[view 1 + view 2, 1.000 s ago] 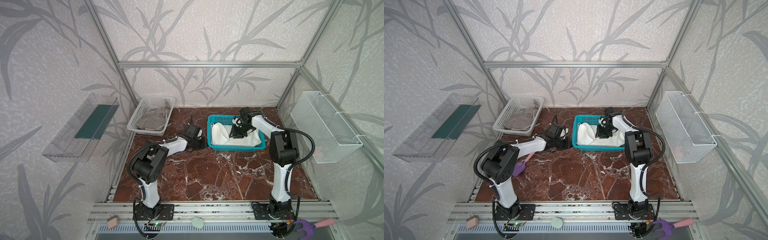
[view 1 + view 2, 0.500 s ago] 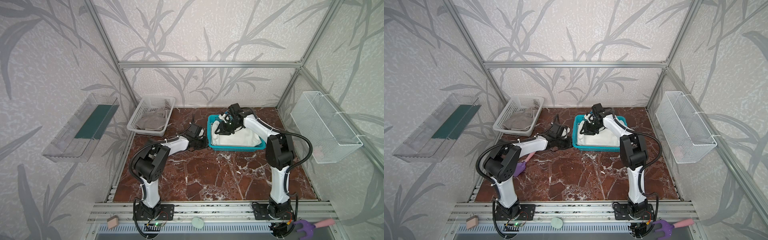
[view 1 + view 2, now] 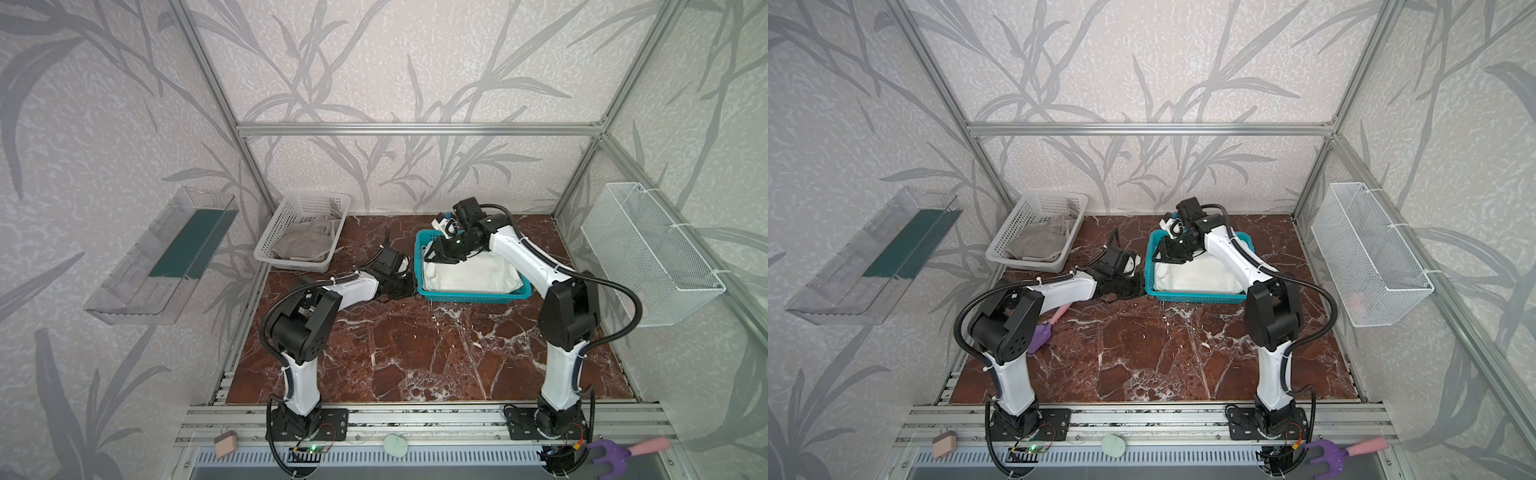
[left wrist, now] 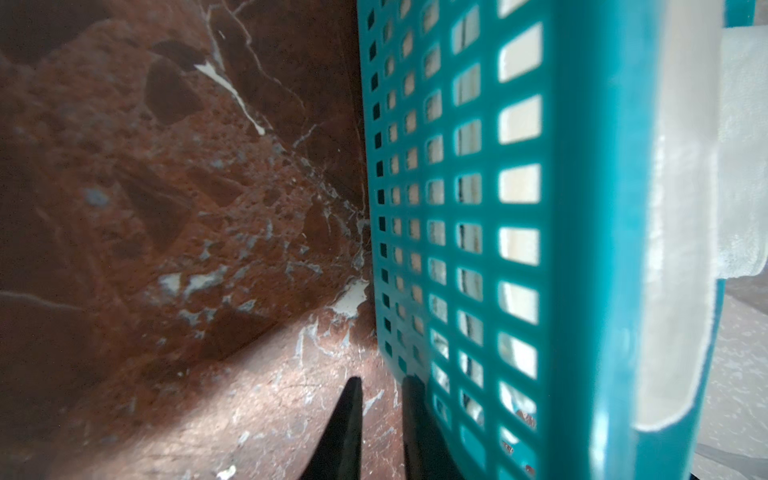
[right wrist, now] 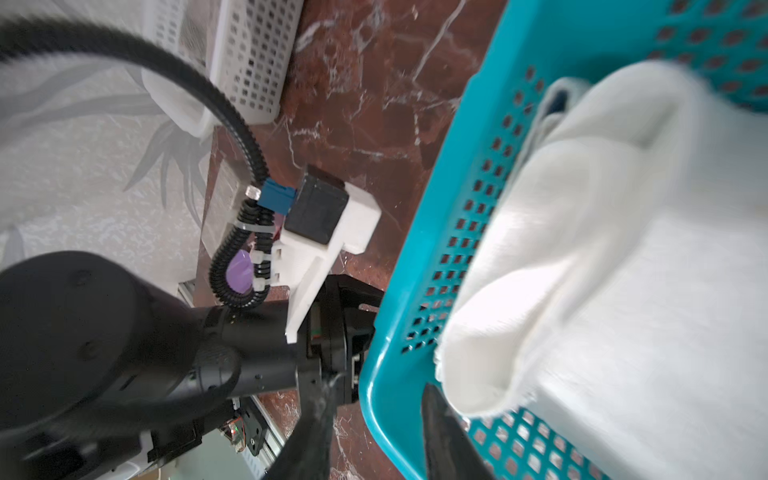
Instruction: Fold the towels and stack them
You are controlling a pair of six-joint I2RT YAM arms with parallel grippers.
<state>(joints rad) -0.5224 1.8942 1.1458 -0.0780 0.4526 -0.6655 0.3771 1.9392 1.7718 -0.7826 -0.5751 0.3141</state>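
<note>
A white towel point(image 3: 469, 274) point(image 3: 1196, 276) point(image 5: 623, 270) lies bunched in the teal basket point(image 3: 473, 296) point(image 3: 1196, 296) point(image 5: 465, 124) point(image 4: 582, 208). A sliver of blue cloth point(image 5: 559, 97) shows under it. A grey towel point(image 3: 303, 245) point(image 3: 1038, 245) lies crumpled in the white basket point(image 3: 291, 208) point(image 3: 1021, 212). My right gripper point(image 3: 434, 253) point(image 3: 1165, 255) point(image 5: 374, 388) is open and raised above the teal basket's left end. My left gripper point(image 3: 409, 286) point(image 3: 1140, 286) point(image 4: 383, 379) rests low outside that wall, jaws slightly apart and empty.
A wire basket point(image 3: 648, 257) hangs on the right wall and a clear shelf point(image 3: 166, 253) on the left wall. A purple tool point(image 3: 1042, 334) lies on the marble floor beside the left arm. A small slab point(image 3: 225, 442) and a purple fork point(image 3: 623, 451) sit on the front rail.
My right gripper has moved from the middle of the teal basket to its left end. The left arm has not moved.
</note>
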